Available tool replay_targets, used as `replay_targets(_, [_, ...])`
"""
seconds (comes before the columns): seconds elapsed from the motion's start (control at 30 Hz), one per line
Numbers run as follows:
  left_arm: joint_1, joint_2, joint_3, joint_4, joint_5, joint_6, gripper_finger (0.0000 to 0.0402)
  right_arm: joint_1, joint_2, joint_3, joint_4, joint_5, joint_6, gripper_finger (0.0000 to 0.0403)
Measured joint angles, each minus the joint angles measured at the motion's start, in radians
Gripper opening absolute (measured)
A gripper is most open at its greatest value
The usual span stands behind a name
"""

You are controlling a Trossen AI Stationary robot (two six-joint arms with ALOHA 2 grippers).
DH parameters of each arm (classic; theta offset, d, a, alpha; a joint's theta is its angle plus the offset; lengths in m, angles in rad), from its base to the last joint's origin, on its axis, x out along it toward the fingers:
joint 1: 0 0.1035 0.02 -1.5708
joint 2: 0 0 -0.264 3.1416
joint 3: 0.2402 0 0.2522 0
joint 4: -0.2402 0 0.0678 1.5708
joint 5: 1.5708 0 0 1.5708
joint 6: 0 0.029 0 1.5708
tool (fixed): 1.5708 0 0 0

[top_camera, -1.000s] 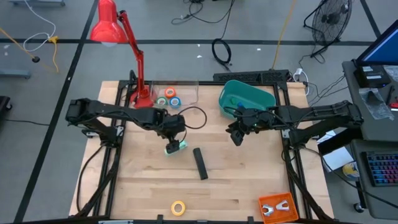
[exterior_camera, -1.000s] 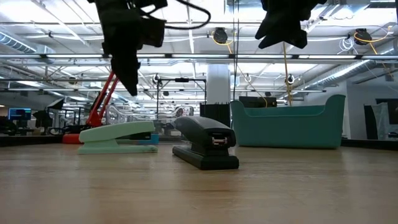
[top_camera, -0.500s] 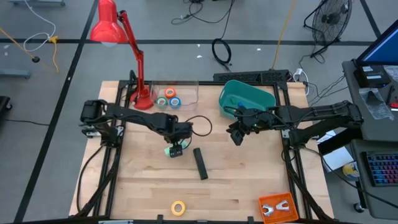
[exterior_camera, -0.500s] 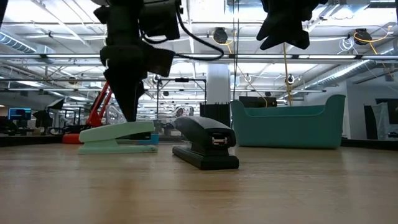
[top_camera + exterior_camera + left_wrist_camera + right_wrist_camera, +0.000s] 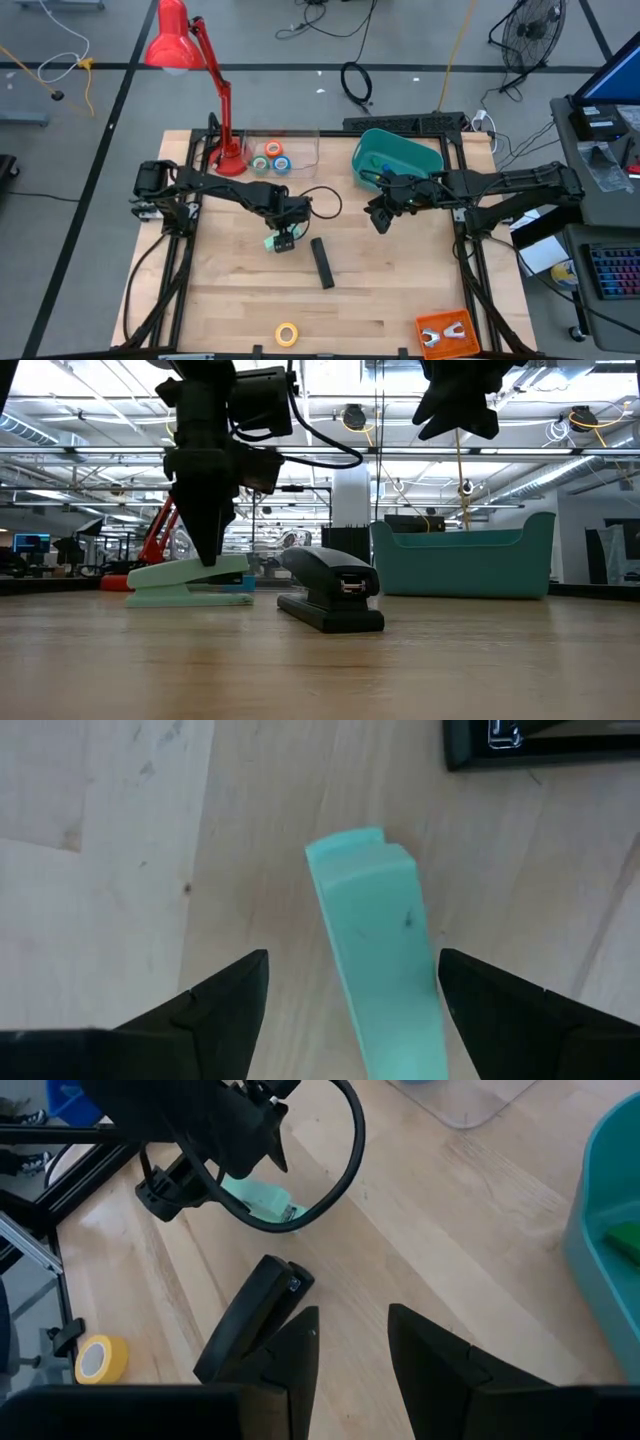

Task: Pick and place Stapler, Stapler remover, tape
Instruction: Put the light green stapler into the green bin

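Judging progress, little is placed: the teal bin [image 5: 398, 155] holds something green (unclear what), the black stapler [image 5: 321, 262] lies mid-table, and the left gripper [image 5: 282, 238] straddles the mint stapler [image 5: 378, 940], jaws wide, nothing held.

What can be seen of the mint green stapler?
The mint stapler is a small pale green one that looks like plastic, closed, lying flat on the wooden table, apart from the black stapler. The left gripper hangs over it, open fingers on either side, not gripping.
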Motion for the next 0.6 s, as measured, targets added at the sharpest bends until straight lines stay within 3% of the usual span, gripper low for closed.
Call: replay_targets(0.6, [0.000,0.000,0.000,0.000,-0.002,-0.019,0.0291,0.000,0.000,0.000,0.000,0.001,0.000,0.0114])
